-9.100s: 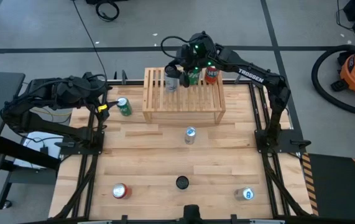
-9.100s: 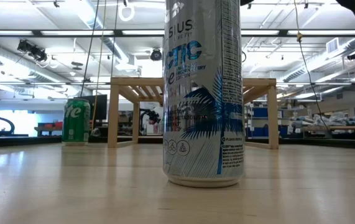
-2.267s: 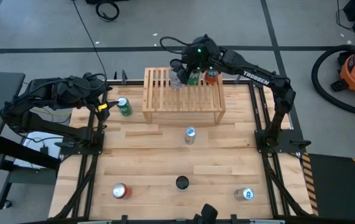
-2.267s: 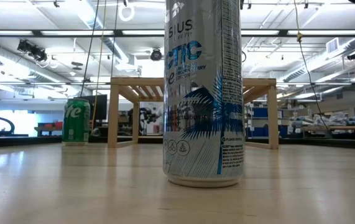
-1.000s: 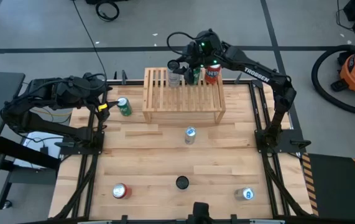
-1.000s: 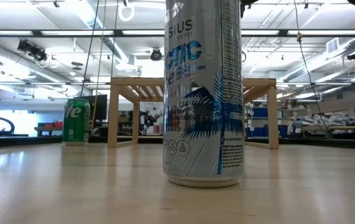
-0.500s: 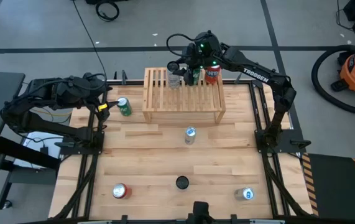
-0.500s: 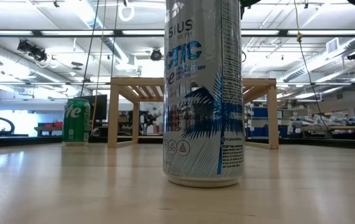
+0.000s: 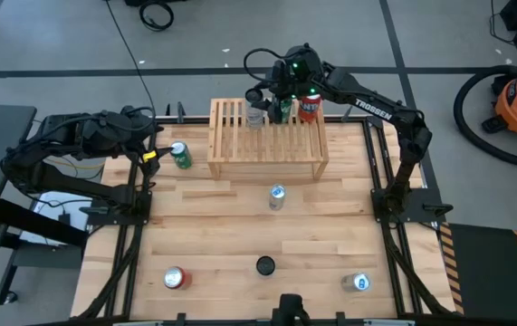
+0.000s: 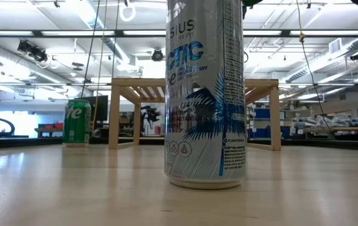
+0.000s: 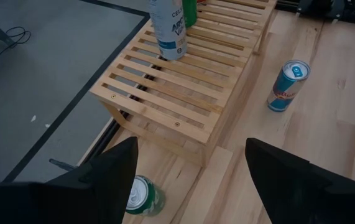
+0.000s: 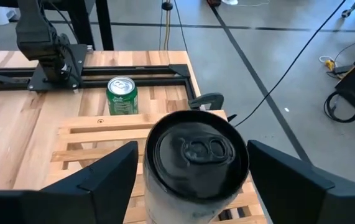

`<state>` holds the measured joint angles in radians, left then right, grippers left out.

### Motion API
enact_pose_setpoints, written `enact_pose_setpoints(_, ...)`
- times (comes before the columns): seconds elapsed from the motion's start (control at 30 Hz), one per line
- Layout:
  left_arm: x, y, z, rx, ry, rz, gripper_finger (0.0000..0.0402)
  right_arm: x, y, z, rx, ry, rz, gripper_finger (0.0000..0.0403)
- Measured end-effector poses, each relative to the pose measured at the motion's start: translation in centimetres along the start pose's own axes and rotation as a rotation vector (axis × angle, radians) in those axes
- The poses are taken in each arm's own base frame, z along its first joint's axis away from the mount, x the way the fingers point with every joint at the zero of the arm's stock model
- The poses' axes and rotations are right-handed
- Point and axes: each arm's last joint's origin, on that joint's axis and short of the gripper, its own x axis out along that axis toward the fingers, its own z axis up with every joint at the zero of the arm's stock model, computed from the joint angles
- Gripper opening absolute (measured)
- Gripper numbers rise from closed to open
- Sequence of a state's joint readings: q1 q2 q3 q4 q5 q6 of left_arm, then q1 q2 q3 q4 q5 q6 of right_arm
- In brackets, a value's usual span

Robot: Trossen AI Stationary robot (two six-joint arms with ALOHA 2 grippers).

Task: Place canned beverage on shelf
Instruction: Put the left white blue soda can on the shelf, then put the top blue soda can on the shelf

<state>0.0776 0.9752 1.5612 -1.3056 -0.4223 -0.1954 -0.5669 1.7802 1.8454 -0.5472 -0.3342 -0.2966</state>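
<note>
The light-wood slatted shelf (image 9: 267, 145) stands at the table's far middle. A white can with a black top (image 9: 256, 116) stands upright on its slats, also seen in the left wrist view (image 11: 168, 31). My right gripper (image 9: 259, 103) is above this can, open, with one finger on either side of the can's top (image 12: 196, 155); I cannot tell whether they touch it. A green can (image 9: 282, 110) and a red can (image 9: 309, 109) stand beside it on the shelf. My left gripper (image 9: 154, 145) waits open at the table's left edge.
A green can (image 9: 180, 156) stands on the table left of the shelf. A blue-silver can (image 9: 277, 196) stands in front of the shelf. A red can (image 9: 175, 278), a black-topped white can (image 9: 265, 265) and a blue can (image 9: 359, 282) stand near the front edge.
</note>
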Motion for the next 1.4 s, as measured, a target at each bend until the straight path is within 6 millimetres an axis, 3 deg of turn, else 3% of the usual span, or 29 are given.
enact_pose_setpoints(0.47,0.0,0.0,0.0,0.008,0.000,0.000,0.0299,-0.1,-0.3,0.9,-0.043,-0.086,-0.046,0.0316)
enact_pose_setpoints(0.67,0.0,0.0,0.0,0.008,0.000,0.000,0.0299,-2.0,0.5,2.4,-0.046,-0.152,-0.052,0.0316)
enact_pose_setpoints(0.83,0.0,0.0,0.0,0.008,0.000,0.000,0.0299,-4.5,2.8,4.1,-0.005,-0.221,0.000,0.0316)
enact_pose_setpoints(1.1,0.0,0.0,0.0,0.007,-0.001,0.000,0.0299,-7.6,7.0,6.0,-0.103,-0.284,0.077,0.0316)
enact_pose_setpoints(1.4,0.0,0.0,0.0,-0.003,0.000,0.000,0.0299,-6.8,12.0,6.0,-0.241,-0.165,0.001,0.0349)
